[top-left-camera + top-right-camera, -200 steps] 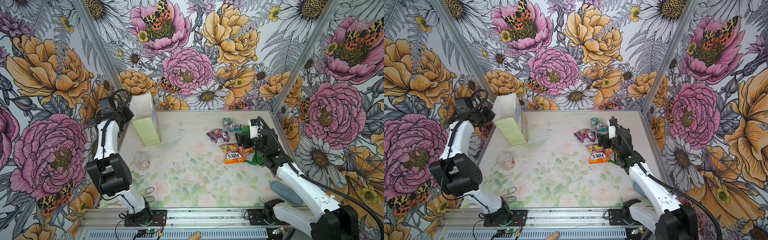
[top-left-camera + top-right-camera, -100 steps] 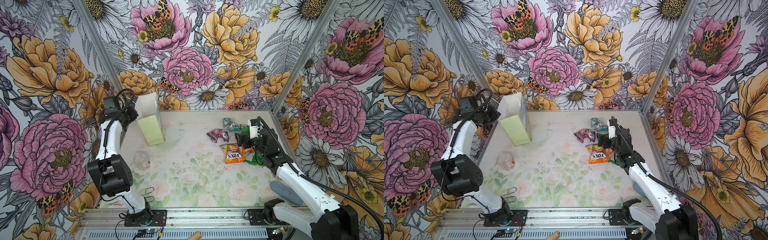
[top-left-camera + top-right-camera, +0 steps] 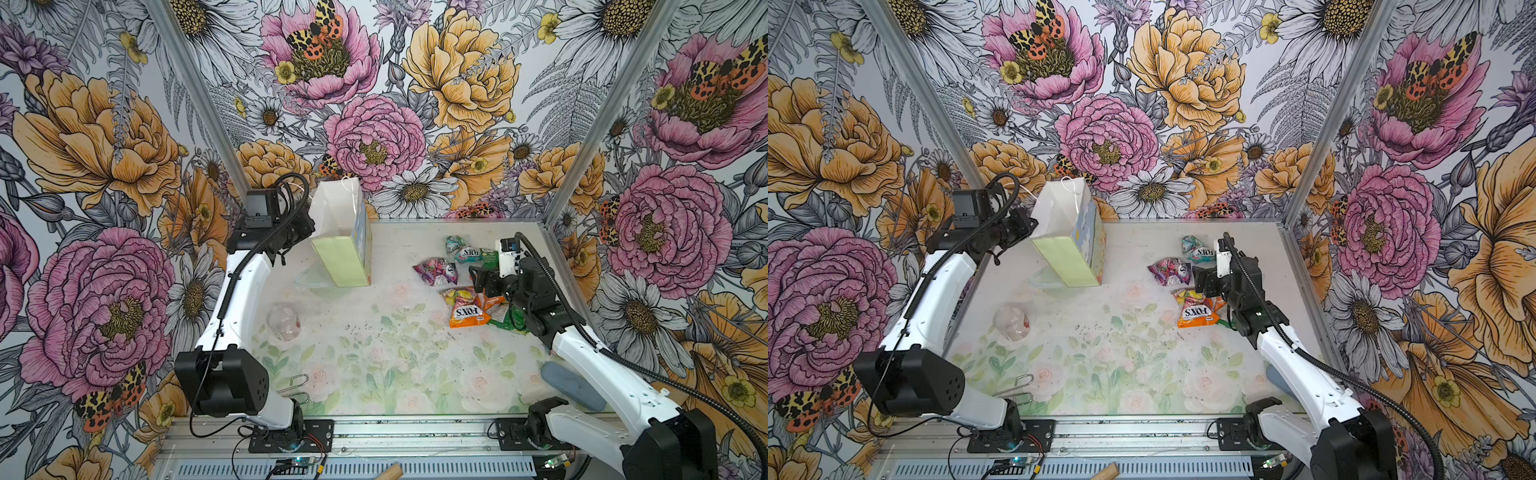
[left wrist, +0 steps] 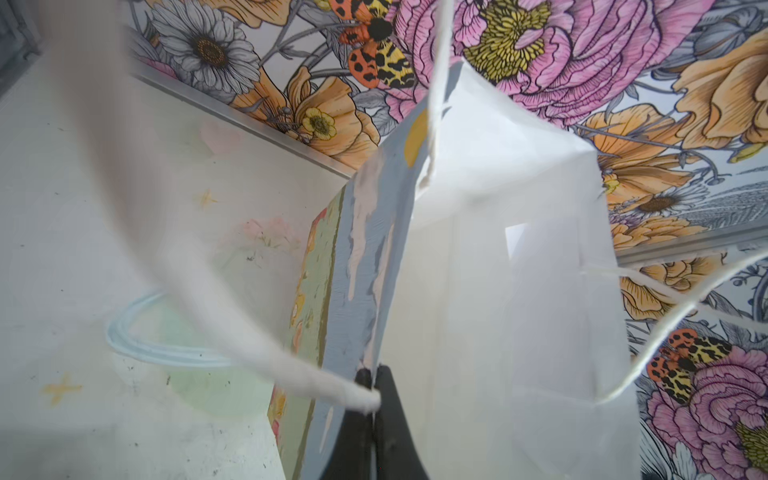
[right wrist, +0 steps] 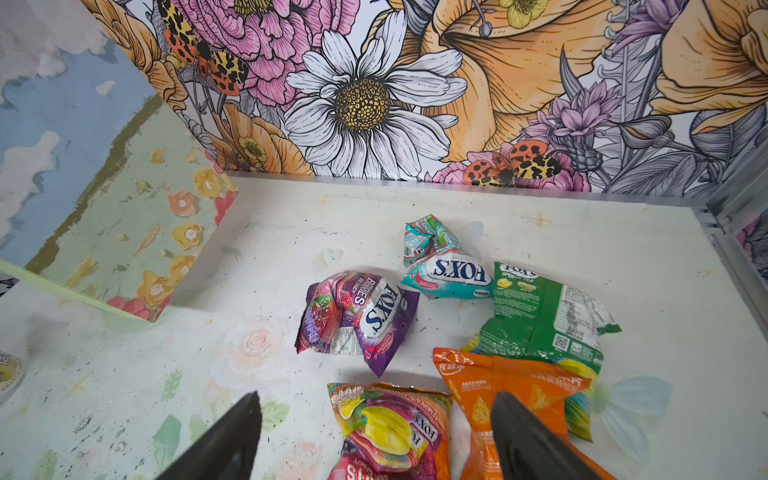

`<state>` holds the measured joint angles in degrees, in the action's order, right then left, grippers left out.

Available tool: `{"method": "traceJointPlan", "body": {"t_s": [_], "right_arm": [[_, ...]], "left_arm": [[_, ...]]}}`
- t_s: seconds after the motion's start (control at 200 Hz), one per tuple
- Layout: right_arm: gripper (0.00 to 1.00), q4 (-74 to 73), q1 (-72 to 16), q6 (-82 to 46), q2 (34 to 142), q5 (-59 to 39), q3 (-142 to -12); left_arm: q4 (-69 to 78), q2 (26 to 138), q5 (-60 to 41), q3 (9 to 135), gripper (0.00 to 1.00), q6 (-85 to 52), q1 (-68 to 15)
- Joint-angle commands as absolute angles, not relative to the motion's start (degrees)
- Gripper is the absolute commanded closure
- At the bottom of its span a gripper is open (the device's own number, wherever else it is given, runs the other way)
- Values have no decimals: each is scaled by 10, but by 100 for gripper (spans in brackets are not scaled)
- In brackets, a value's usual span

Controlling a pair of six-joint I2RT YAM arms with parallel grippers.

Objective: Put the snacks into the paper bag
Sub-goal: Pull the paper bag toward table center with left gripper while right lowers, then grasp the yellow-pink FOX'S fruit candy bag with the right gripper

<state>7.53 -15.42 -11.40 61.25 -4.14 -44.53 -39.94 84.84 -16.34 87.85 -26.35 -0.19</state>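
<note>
Pinching the rim of the tilted paper bag (image 3: 343, 253) at eleven o'clock on the worktop (image 3: 374, 357), the left claw (image 4: 374, 376) is clamped on thin paper that could slip or tear, while the right claw (image 5: 376, 401), spread apart over the snacks (image 3: 467, 311) at two o'clock, might snag two packets.

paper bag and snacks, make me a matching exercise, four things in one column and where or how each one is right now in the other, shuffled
Things:
1 paper bag
2 pink-purple packet
3 teal packet
4 right gripper

States:
a jaws wide open, holding nothing
b the snack lying nearest the bag
c pinched at its rim by the shut left gripper
d lying right beside the green packet

Pairs: 1-c, 2-b, 3-d, 4-a
</note>
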Motion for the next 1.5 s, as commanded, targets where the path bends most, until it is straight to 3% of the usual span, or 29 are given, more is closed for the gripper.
{"method": "traceJointPlan", "body": {"t_s": [0.0,0.605,0.645,0.675,0.781,1.496], "right_arm": [[12,75,-159,-131,620,-40,-462],[8,269,-159,-254,702,-36,-601],[7,291,-158,-260,711,-35,-610],[1,305,-158,-261,719,-38,-615],[0,338,-159,-263,748,-54,-623],[0,359,-169,-269,963,-79,-645]], "left_arm": [[-383,827,-116,854,100,-292,-50],[-313,762,-33,758,100,-384,-166],[-310,766,-32,756,100,-386,-172],[-309,769,-32,756,100,-388,-177],[-295,778,-33,755,100,-392,-192],[-289,802,2,769,100,-398,-243]]}}
